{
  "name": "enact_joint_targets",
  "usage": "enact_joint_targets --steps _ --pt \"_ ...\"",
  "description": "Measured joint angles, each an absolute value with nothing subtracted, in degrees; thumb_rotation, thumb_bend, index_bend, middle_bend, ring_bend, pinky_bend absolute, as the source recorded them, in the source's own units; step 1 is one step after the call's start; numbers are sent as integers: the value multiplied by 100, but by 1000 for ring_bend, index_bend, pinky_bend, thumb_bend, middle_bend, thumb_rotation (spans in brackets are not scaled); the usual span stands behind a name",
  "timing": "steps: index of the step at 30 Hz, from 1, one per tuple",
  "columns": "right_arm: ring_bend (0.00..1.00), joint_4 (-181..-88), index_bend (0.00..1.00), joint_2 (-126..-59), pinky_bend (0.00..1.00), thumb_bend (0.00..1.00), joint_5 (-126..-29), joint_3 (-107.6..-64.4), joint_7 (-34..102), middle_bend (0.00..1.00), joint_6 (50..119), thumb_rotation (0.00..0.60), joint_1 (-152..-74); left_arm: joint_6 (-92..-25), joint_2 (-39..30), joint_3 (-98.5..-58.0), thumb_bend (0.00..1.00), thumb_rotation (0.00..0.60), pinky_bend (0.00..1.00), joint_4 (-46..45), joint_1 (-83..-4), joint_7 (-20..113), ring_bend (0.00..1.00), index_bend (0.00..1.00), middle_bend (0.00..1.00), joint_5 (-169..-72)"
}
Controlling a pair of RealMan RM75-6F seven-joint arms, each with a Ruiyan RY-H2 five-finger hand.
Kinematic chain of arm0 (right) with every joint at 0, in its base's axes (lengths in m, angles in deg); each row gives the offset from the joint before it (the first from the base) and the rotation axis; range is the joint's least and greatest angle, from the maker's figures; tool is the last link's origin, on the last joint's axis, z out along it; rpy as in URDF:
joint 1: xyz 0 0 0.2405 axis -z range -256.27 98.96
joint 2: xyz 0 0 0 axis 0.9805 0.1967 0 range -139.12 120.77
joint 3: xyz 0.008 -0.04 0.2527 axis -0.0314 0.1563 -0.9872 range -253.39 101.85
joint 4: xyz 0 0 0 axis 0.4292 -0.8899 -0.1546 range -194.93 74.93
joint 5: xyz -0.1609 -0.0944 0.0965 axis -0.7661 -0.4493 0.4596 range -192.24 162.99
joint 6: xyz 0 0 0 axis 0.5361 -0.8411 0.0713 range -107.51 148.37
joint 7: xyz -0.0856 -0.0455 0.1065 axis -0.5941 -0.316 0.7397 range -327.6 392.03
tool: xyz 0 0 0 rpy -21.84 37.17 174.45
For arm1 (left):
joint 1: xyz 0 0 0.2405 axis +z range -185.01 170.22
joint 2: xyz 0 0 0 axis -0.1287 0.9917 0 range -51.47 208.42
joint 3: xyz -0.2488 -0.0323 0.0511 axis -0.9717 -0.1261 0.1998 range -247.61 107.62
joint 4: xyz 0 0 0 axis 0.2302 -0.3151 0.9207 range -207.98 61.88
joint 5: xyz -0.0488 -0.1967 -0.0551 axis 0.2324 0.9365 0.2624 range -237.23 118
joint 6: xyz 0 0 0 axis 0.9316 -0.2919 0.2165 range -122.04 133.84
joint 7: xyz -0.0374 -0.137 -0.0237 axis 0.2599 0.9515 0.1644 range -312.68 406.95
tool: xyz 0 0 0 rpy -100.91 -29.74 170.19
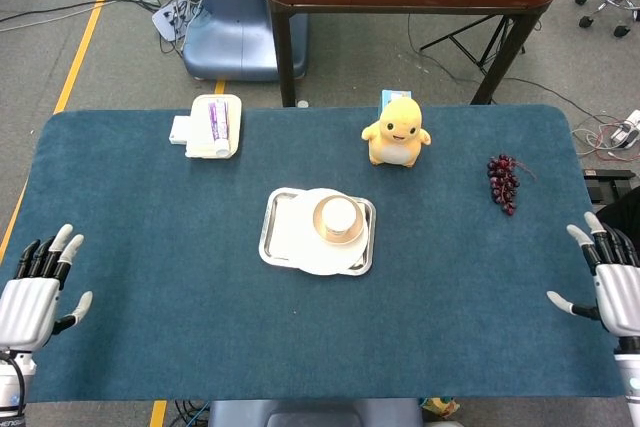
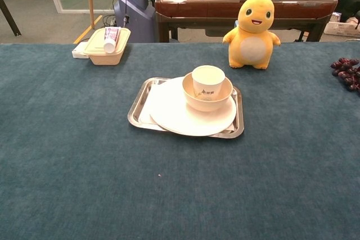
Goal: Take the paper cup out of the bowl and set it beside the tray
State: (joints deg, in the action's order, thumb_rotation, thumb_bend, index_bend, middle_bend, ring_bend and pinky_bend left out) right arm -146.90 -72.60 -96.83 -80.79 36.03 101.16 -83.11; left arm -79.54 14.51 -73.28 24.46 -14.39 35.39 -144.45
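Two robot hands hover over the near corners of the blue worktop [image 1: 150,347], well apart from everything on it. The left robot hand [image 1: 30,302] is held level with fingers spread and holds nothing; the right robot hand [image 1: 612,287] is likewise spread and empty. Neither appears in the chest view.

Near the middle of the worktop lies a metal tray [image 2: 138,108], with a white plate [image 2: 169,113] resting on it and overhanging its near edge. On the right part of the plate stands a cream bowl [image 2: 194,98], and the paper cup [image 2: 208,81] stands upright inside that bowl, its rim rising above the bowl's edge.

Beyond the tray, toward the far right, a yellow plush toy [image 2: 252,26] stands facing the robot. At the far left sits a pale lidded box [image 2: 98,49] with a tube [image 2: 111,37] lying on top. A bunch of dark grapes [image 1: 503,182] lies toward the right edge, apart from the rest.
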Motion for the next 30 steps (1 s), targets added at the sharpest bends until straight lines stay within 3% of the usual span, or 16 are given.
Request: enact_joint_targets --steps 5,18,30 --pt "0 -14785 23 -7069 0 104 -9557 -8144 3683 0 9526 600 -8595 -7968 1446 -7344 324 600 0 2449 -1422 3549 0 0 0 -14410" --pt "0 -15378 23 -6202 0 104 -8888 -8545 3722 0 7061 600 -10163 -7939 1518 -7467 324 600 0 2422 -1421 3704 0 0 0 -14191" --pt "0 -15604 23 -6219 0 103 -7940 -8869 2949 0 5701 600 -11612 -7939 1591 -7533 324 600 0 2382 -1407 3937 0 0 0 -14087"
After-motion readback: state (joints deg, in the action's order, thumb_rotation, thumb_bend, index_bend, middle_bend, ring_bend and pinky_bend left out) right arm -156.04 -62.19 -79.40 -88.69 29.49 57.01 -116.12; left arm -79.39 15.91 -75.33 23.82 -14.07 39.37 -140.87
